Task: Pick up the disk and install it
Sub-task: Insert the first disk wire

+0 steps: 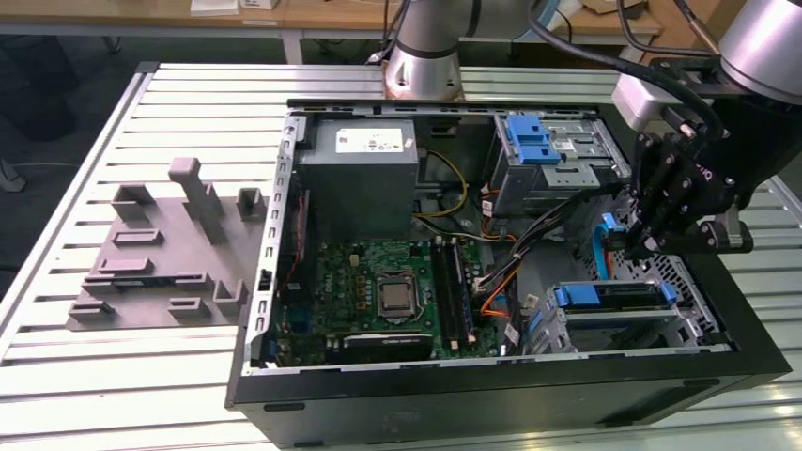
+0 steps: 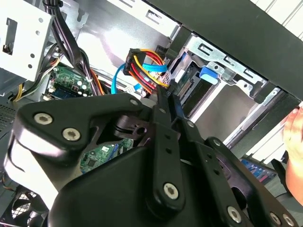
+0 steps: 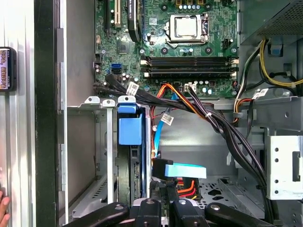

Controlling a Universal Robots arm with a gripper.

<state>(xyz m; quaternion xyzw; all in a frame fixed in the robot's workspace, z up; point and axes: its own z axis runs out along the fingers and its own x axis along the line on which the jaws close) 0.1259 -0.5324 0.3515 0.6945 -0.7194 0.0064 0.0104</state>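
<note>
The open computer case (image 1: 501,395) lies on its side on a slatted metal table (image 1: 126,376), and everything here is placed against it. Inside the case, the green circuit board (image 1: 376,291) fills the floor toward the exterior view's left, with the grey power supply box (image 1: 363,178) beyond it. A silver drive cage with a blue latch (image 1: 539,141) sits at the case's far side, toward the exterior view's right. Outside the case, on the exterior view's left, a grey plastic fixture (image 1: 163,254) rests on the table.

The gripper (image 1: 658,240) hangs inside the case at the side on the exterior view's right, just above the lower drive bay. The disk (image 1: 608,296) sits in that bay, its blue carrier frame and blue tab showing in the first wrist view (image 3: 129,130), standing on edge between the bay's metal walls. Whether the gripper's fingers are closed on anything I cannot tell; their tips are hidden by the gripper's own black links in both wrist views.

A bundle of red, yellow and orange wires (image 2: 144,68) with a blue flat cable (image 3: 187,170) crowds the space right beside the gripper. Black cables (image 3: 222,132) run across the case floor between the circuit board and the bay. A person's fingertips (image 3: 4,208) are cut off at the picture's edge, outside the case wall.
</note>
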